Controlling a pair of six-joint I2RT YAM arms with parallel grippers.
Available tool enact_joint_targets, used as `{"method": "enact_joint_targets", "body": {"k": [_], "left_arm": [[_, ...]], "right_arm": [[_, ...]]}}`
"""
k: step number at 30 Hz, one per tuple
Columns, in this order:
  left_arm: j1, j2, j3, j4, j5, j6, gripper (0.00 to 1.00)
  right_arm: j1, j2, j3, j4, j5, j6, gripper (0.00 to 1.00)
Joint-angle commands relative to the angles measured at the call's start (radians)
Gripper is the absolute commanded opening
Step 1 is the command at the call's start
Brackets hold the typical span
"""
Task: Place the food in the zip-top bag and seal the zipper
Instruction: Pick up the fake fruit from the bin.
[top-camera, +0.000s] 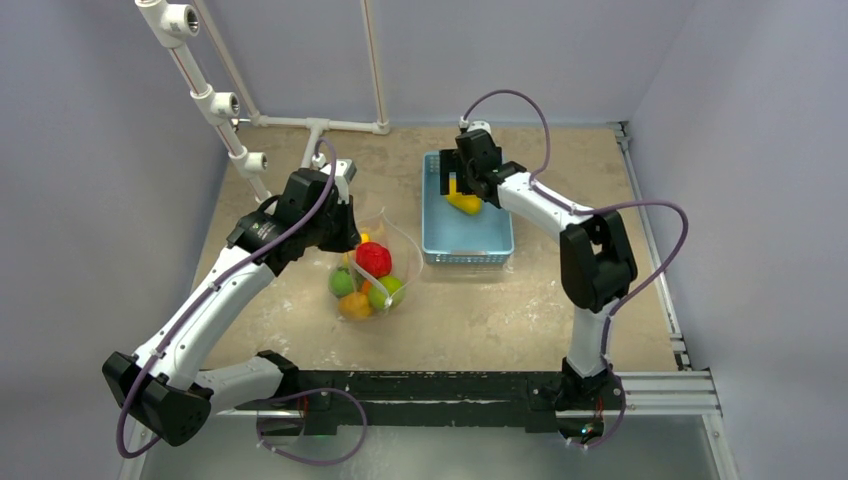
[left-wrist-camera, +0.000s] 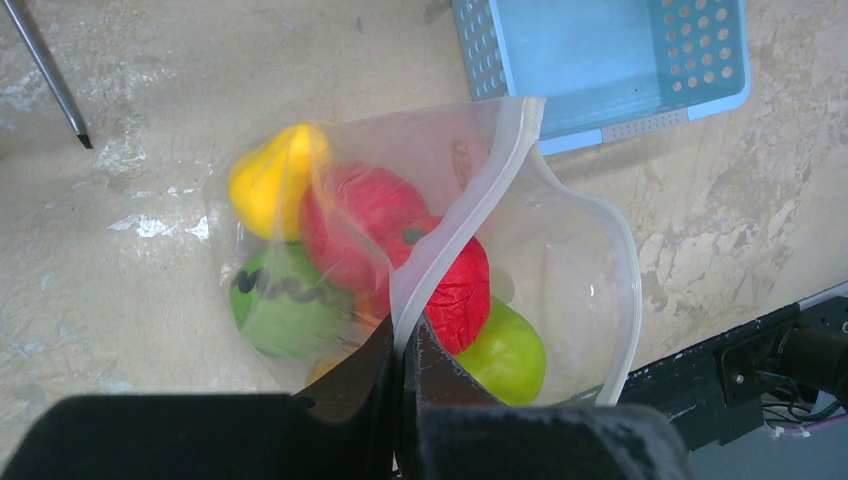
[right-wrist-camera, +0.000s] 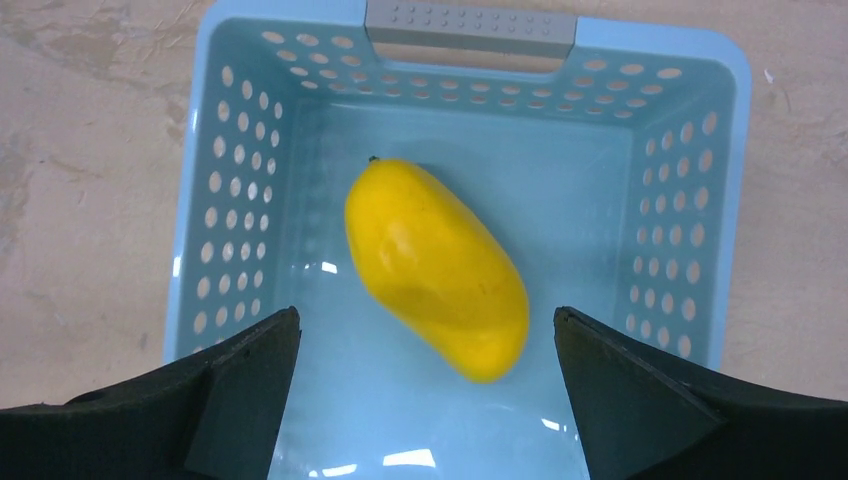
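pickup step: the right hand (right-wrist-camera: 428, 385), spread wide, hangs over the yellow fruit (right-wrist-camera: 435, 268) in the basket (right-wrist-camera: 240, 200); the left hand (left-wrist-camera: 402, 365) clamps the zipper (left-wrist-camera: 470, 210) of the part-filled zip-top bag (left-wrist-camera: 570, 270) on the desk (left-wrist-camera: 120, 120). next: descend, grip it.

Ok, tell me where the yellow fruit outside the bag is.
The yellow fruit lies alone in the light-blue basket, right of the bag in the top view, beneath the open right tool.

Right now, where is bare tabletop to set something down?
Free: the tabletop between the basket and the arm bases, and the strip right of the basket. Crowded: the fruit-filled bag in the left jaws; the basket holds a yellow fruit.
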Motion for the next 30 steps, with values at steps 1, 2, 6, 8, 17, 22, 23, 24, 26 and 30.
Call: {"method": "enact_joint_targets", "body": {"k": [1,2,6,8,17,22,23,24,26,30], "left_arm": [[-0.003,-0.005,0.022,0.023,-0.005,-0.001,0.0],[-0.003,-0.006,0.02,0.022,-0.004,-0.001,0.0],[-0.003,-0.01,0.016,0.022,-0.005,-0.003,0.0],[-0.003,-0.009,0.016,0.022,-0.003,-0.003,0.0],[-0.003,-0.01,0.017,0.021,-0.002,-0.004,0.0],[-0.003,-0.013,0.016,0.019,-0.003,-0.004,0.0],[-0.003,-0.013,0.016,0.018,-0.003,-0.004,0.0],[-0.003,-0.015,0.015,0.017,-0.003,-0.004,0.0],[-0.002,-0.016,0.015,0.018,-0.003,-0.005,0.0],[-0.003,-0.017,0.015,0.019,-0.003,-0.004,0.0]], "right_arm": [[-0.013,0.045,0.091,0.046,0.033,-0.028,0.99],[-0.014,0.069,0.105,0.041,0.031,-0.031,0.99],[-0.019,0.129,0.156,0.027,0.029,-0.04,0.99],[-0.02,0.155,0.18,0.02,0.028,-0.047,0.99],[-0.022,0.249,0.242,-0.006,0.012,-0.062,0.99],[-0.022,0.281,0.247,-0.017,0.008,-0.059,0.99],[-0.022,0.281,0.245,-0.017,0.006,-0.056,0.99],[-0.022,0.28,0.242,-0.013,0.004,-0.056,0.98],[-0.021,0.277,0.237,-0.011,0.002,-0.056,0.94],[-0.022,0.272,0.223,-0.014,0.005,-0.052,0.8]]}}
